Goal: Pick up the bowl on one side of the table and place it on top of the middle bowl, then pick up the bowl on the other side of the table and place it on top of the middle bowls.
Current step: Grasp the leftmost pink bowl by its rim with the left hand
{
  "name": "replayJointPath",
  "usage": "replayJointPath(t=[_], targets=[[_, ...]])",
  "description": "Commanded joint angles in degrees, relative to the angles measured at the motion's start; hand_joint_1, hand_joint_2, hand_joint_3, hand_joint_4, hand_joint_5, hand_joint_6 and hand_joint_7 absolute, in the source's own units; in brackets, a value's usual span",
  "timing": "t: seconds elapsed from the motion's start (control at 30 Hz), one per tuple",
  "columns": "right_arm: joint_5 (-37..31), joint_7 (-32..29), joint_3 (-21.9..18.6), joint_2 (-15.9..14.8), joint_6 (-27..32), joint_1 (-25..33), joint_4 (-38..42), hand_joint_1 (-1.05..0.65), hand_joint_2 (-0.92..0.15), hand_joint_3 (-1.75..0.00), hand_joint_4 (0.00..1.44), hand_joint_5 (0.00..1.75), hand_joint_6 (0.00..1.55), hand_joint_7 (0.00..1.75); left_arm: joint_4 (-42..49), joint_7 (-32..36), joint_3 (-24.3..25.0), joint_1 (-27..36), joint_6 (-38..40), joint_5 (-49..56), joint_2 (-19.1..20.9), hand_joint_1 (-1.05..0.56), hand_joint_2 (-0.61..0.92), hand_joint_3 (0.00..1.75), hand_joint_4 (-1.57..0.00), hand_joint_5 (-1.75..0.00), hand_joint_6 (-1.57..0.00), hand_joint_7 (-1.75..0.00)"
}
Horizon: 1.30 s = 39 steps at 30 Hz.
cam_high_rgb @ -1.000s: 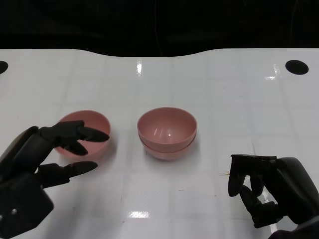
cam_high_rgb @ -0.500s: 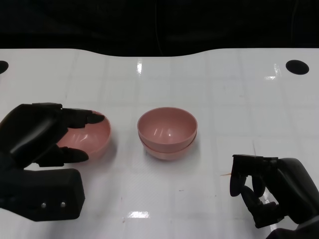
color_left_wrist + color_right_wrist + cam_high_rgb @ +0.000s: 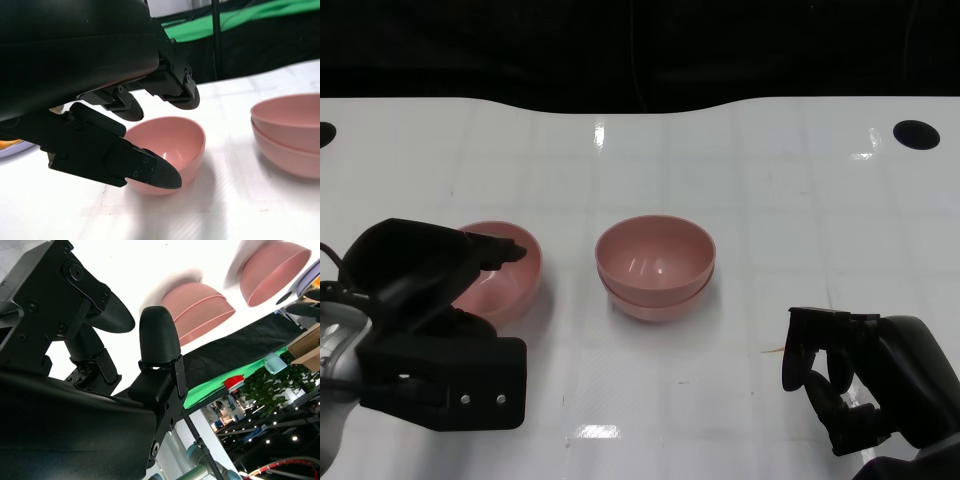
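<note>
A single pink bowl stands on the white table, left of the middle stack of two pink bowls. My left hand reaches over this bowl's near left side. In the left wrist view its upper fingers hover above the rim of the bowl, and the thumb lies low beside the outer wall, with a gap to the fingers. The stack stands apart to one side. My right hand rests near the front right with its fingers bent and apart, holding nothing. The right wrist view shows the stack and the lone bowl.
The glossy white table ends at a curved far edge against a dark backdrop. A dark round hole sits at the far right and another at the far left edge.
My left hand has moved forward and turned, so its fingers now arch over the left bowl's rim. The right hand has barely shifted. The bowls have not moved.
</note>
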Motion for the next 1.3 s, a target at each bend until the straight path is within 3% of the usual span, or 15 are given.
replayJointPath(t=[0.03,0.43,0.7,0.9,1.0,1.03,1.13,1.17,1.2,1.23,1.27,1.3], targets=[[0.8,0.0,-0.8,0.0,0.2,0.0,-0.3,-0.06,-0.13,-1.63,0.95,1.75,0.81,1.62,2.1,-0.4,-1.9,-1.6,1.9,1.8,0.7,-0.62,0.91,0.00,-0.60,-0.12,-0.52,0.00],[0.1,-0.1,-0.6,-0.1,0.3,0.4,-0.8,-0.07,-0.12,-1.63,0.95,1.75,0.82,1.59,16.4,3.9,-9.8,-9.2,7.0,8.1,-2.3,-0.63,0.92,0.03,-0.62,-0.07,-0.52,-0.01],[0.0,0.0,-0.5,0.1,0.6,0.5,-0.9,-0.07,-0.12,-1.63,0.95,1.75,0.82,1.58,26.8,8.4,-14.3,-13.3,5.9,9.3,-3.1,-0.61,0.92,0.06,-0.66,-0.07,-0.53,-0.01],[0.4,0.2,-0.6,-0.1,0.4,0.2,-0.6,-0.08,-0.12,-1.62,0.94,1.75,0.82,1.57,33.7,9.6,-17.3,-16.6,3.5,8.8,-3.6,-0.54,0.92,0.12,-0.73,-0.08,-0.58,-0.02],[0.2,0.1,-0.5,-0.1,0.4,0.3,-0.7,-0.08,-0.12,-1.62,0.94,1.75,0.83,1.57,36.0,9.8,-18.0,-17.2,2.1,7.8,-3.8,-0.47,0.92,0.14,-0.85,-0.14,-0.63,-0.03],[0.2,0.1,-0.5,0.0,0.4,0.4,-0.7,-0.08,-0.12,-1.63,0.94,1.75,0.83,1.57,36.4,10.0,-17.8,-17.2,1.6,7.1,-3.9,-0.43,0.92,0.15,-0.90,-0.20,-0.67,-0.04],[0.0,0.1,-0.5,0.0,0.6,0.5,-0.9,-0.08,-0.12,-1.62,0.94,1.75,0.83,1.57,38.1,12.3,-17.6,-17.2,-0.4,5.7,-4.0,-0.35,0.92,0.20,-0.81,-0.70,-0.91,-0.05],[0.0,0.1,-0.5,0.0,0.7,0.5,-0.9,-0.08,-0.12,-1.62,0.94,1.75,0.83,1.57,38.7,13.4,-17.6,-17.4,-1.1,5.5,-4.0,-0.33,0.92,0.16,-0.79,-0.99,-1.03,-0.07],[0.0,0.0,-0.5,0.0,0.6,0.4,-0.9,-0.08,-0.12,-1.62,0.94,1.75,0.83,1.57,39.6,15.4,-17.7,-17.5,-2.2,5.3,-4.0,-0.32,0.92,0.14,-0.77,-1.13,-1.08,-0.08],[0.0,0.0,-0.5,-0.1,0.5,0.4,-0.9,-0.08,-0.12,-1.62,0.94,1.75,0.83,1.56,40.5,17.4,-17.7,-17.7,-3.4,5.1,-4.0,-0.30,0.92,0.11,-0.75,-1.40,-1.14,-0.10],[0.1,0.1,-0.5,-0.1,0.4,0.5,-0.9,-0.08,-0.12,-1.62,0.94,1.75,0.83,1.56,41.3,18.8,-17.7,-17.9,-4.3,4.9,-4.0,-0.27,0.92,0.17,-0.80,-1.60,-1.01,-0.56],[0.1,0.0,-0.5,-0.1,0.3,0.5,-0.8,-0.08,-0.12,-1.62,0.94,1.75,0.83,1.56,42.1,20.4,-17.7,-18.0,-5.3,4.6,-4.0,-0.26,0.92,0.18,-0.81,-1.67,-0.88,-0.89]])
